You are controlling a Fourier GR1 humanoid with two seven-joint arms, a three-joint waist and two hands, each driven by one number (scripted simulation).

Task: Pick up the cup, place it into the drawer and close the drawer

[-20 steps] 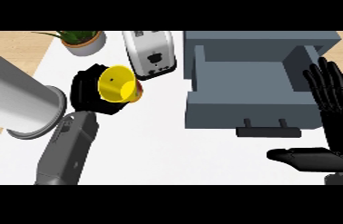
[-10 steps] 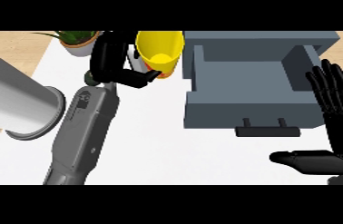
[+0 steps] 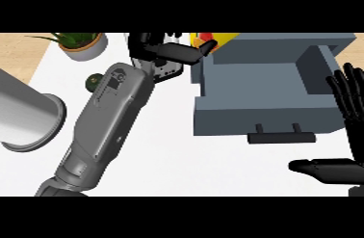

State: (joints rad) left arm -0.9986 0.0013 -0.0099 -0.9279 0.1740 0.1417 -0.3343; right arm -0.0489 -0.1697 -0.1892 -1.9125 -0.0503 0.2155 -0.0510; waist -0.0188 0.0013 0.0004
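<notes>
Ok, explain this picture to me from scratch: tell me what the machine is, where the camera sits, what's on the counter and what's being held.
This is a humanlike robot at a white kitchen counter, and the single picture looks steeply down from its head, so only its grey forearms and black hands show. The left hand is stretched out towards the far side of the counter, with its fingers curled round a yellow cup beside the back corner of an open grey drawer. The cup is mostly hidden. The right hand rests open at the right edge, fingers up. Also on the counter are a potted plant, a large pale cylinder on a round base at the left, and a toaster, largely hidden behind the left hand and arm.
</notes>
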